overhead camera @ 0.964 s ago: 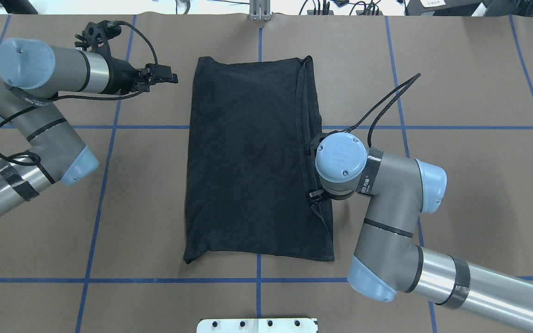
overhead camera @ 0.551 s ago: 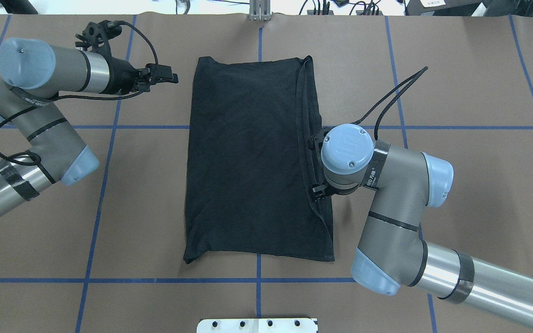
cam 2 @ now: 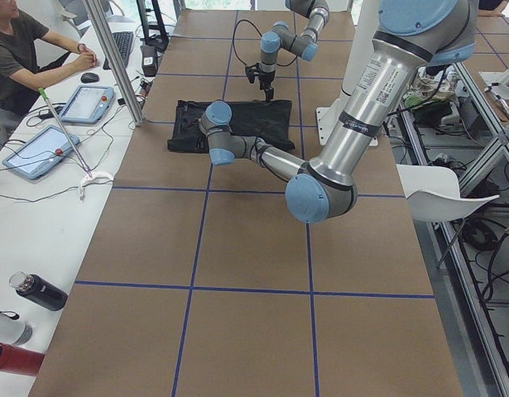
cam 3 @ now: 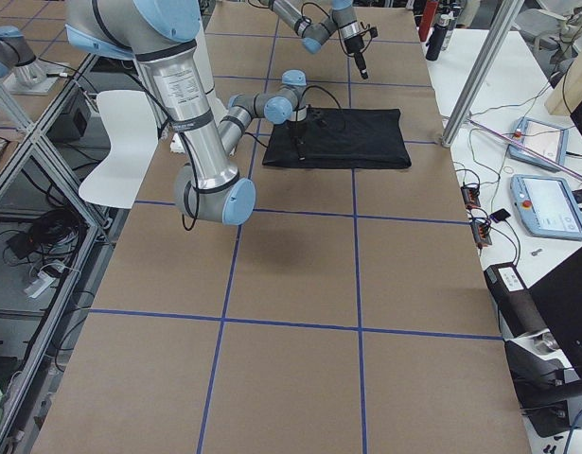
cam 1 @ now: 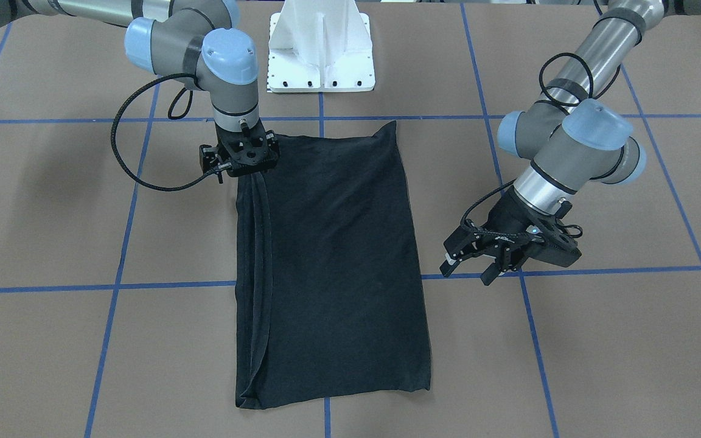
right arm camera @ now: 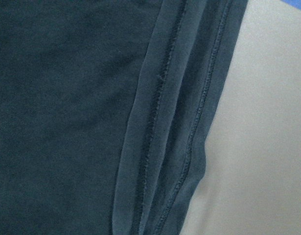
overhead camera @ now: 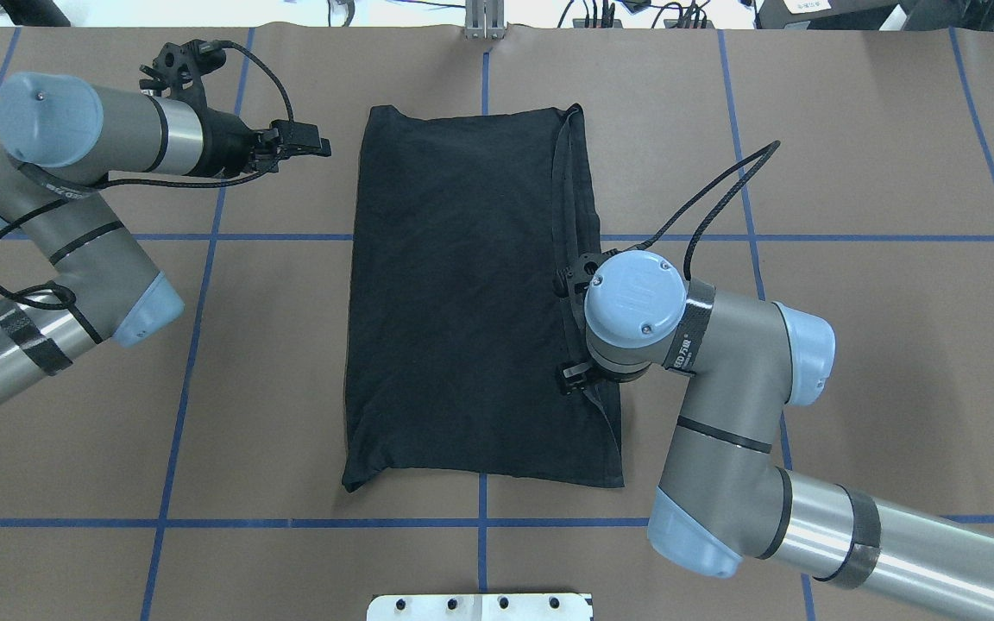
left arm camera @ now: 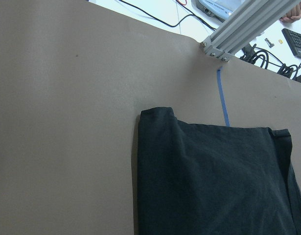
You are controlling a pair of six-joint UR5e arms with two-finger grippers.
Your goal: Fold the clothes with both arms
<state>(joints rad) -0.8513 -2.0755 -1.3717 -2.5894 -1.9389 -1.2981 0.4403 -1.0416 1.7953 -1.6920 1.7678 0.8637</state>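
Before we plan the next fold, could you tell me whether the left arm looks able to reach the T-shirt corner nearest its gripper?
Probably yes: the left gripper is open beside the T-shirt, with only bare table between it and that corner.

Overhead and front-facing cameras look steeply down from opposite sides, sharing the folded black cotton T-shirt (overhead camera: pixel 462 302) (wrist cameras see it closer).

Silver-grey tubular arms (overhead camera: pixel 842 526) carry pale blue caps (overhead camera: pixel 635 297) and black cables (cam 1: pixel 165 189).
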